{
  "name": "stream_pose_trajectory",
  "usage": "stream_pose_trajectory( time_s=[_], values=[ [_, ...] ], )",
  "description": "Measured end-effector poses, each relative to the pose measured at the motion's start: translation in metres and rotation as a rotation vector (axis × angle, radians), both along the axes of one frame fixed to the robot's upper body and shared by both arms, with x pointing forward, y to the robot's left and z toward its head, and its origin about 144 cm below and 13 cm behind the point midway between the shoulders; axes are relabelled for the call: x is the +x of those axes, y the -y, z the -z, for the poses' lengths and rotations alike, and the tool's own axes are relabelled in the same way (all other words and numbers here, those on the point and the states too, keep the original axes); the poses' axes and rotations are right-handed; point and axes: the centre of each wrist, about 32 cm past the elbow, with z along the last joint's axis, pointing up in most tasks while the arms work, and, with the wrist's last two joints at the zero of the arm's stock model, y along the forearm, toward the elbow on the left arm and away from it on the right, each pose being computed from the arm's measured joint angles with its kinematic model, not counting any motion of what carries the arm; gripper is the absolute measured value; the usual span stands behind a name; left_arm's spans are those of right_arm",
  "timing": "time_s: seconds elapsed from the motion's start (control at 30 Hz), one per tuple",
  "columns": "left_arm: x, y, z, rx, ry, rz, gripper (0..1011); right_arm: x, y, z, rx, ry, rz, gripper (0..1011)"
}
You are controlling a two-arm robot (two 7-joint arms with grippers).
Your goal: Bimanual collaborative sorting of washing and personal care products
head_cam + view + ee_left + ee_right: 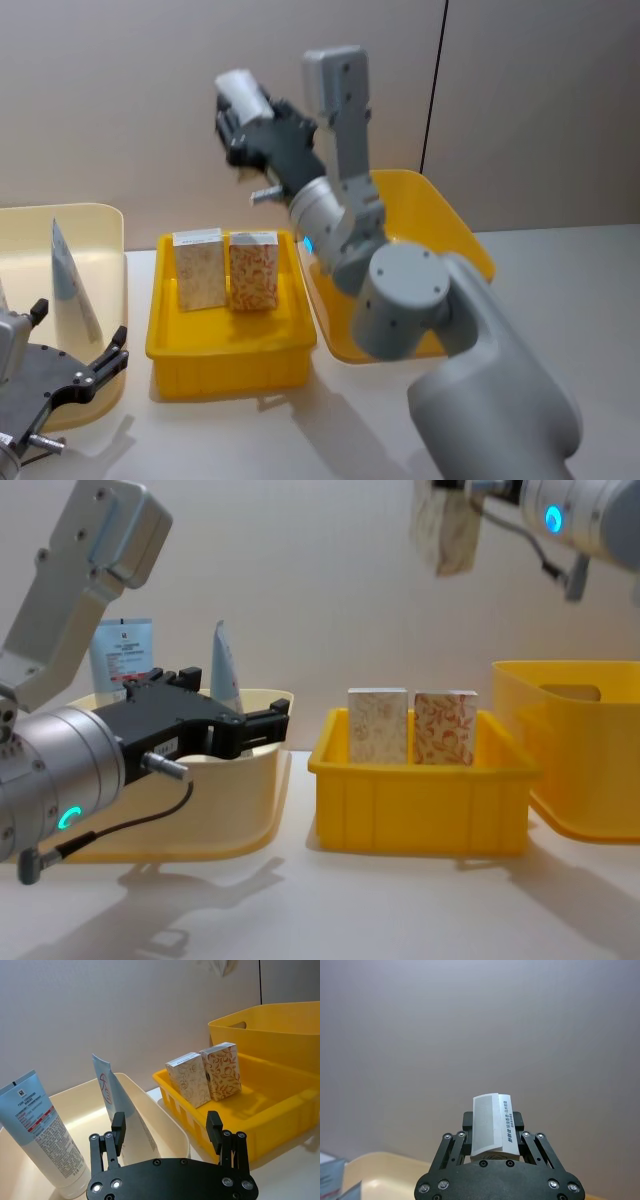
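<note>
My right gripper [236, 118] is raised high above the bins and shut on a small floral-print box [243, 92], seen end-on as a white box [492, 1125] in the right wrist view and as a beige box [445, 530] in the chest view. A beige box [200, 268] and a red-orange box [253, 270] stand upright side by side in the small yellow bin [228, 352]. Two pale-blue-and-white tubes [40, 1130] [117, 1105] stand in the cream bin [95, 225]. My left gripper [166, 1125] hovers open at the cream bin's near edge, holding nothing.
A large deep yellow bin [440, 225] stands at the right, partly behind my right arm. Bare white table lies in front of the bins and at the far right. A plain wall closes the back.
</note>
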Motion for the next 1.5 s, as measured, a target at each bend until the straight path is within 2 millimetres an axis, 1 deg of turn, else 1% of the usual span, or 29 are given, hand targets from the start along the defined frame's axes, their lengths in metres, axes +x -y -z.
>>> stream_pose_trajectory(
  time_s=[0.2, 0.27, 0.4, 0.43, 0.6, 0.73, 1.03, 1.27, 1.5],
  values=[
    [0.000, 0.000, 0.000, 0.000, 0.000, 0.000, 1003, 0.011, 0.012, -0.019, 0.003, 0.071, 0.060, 432],
    [0.000, 0.000, 0.000, 0.000, 0.000, 0.000, 1003, 0.015, 0.020, -0.026, 0.002, 0.094, 0.096, 432],
    [0.000, 0.000, 0.000, 0.000, 0.000, 0.000, 1003, 0.018, 0.027, -0.031, 0.000, 0.106, 0.125, 431],
    [0.000, 0.000, 0.000, 0.000, 0.000, 0.000, 1003, 0.021, 0.035, -0.034, -0.004, 0.111, 0.153, 432],
    [0.000, 0.000, 0.000, 0.000, 0.000, 0.000, 1003, 0.025, 0.052, -0.039, -0.015, 0.097, 0.204, 432],
    [0.000, 0.000, 0.000, 0.000, 0.000, 0.000, 1003, 0.028, 0.064, -0.040, -0.023, 0.064, 0.238, 431],
    [0.000, 0.000, 0.000, 0.000, 0.000, 0.000, 1003, 0.033, 0.079, -0.039, -0.033, -0.029, 0.279, 431],
    [0.000, 0.000, 0.000, 0.000, 0.000, 0.000, 1003, 0.036, 0.086, -0.035, -0.033, -0.124, 0.288, 431],
    [0.000, 0.000, 0.000, 0.000, 0.000, 0.000, 1003, 0.039, 0.090, -0.027, -0.036, -0.228, 0.284, 431]
  ],
)
